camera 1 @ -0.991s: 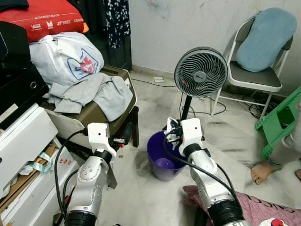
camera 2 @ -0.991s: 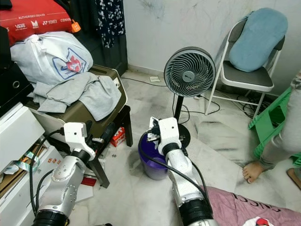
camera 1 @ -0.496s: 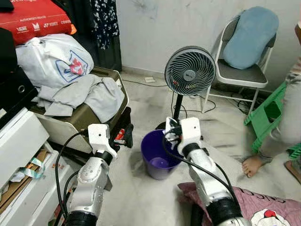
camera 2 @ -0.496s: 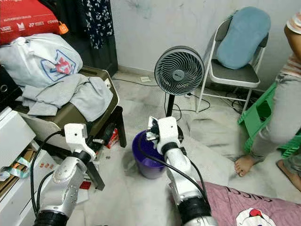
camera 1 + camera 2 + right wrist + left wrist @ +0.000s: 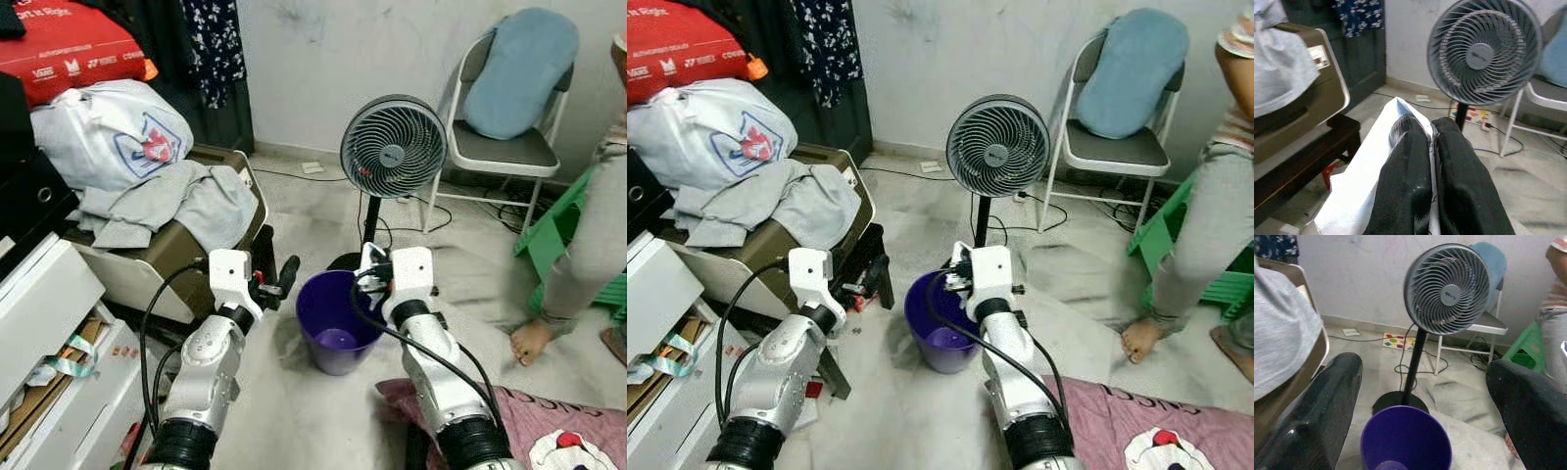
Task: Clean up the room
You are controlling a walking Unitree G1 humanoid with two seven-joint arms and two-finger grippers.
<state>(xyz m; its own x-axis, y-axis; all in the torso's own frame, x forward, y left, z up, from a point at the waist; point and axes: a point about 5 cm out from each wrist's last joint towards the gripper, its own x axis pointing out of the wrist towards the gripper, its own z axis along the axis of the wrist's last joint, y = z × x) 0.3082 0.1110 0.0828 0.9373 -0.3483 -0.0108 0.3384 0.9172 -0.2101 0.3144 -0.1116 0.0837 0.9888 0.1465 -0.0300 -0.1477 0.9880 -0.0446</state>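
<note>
A purple bin [image 5: 338, 318] stands on the floor in front of me, with nothing in it. My right gripper [image 5: 370, 281] hangs over the bin's right rim, shut on a piece of white paper [image 5: 1364, 188] that drapes down beside its fingers [image 5: 1405, 181]. My left gripper [image 5: 276, 274] is open just left of the bin, nothing between its fingers [image 5: 1317, 411]. In the left wrist view the bin [image 5: 1405, 438] lies straight ahead and below.
A grey pedestal fan [image 5: 392, 147] stands right behind the bin. A brown suitcase [image 5: 147, 264] heaped with grey clothes [image 5: 186, 201] is at the left, white drawers [image 5: 44, 323] nearer. A folding chair [image 5: 514, 147], a green stool [image 5: 554, 230] and a person's leg [image 5: 588, 255] are at the right. A pink blanket [image 5: 549, 431] lies by my feet.
The view has swung. My left gripper has reached forward to the bin's left side. The right gripper still holds the paper. More of the person shows at the right.
</note>
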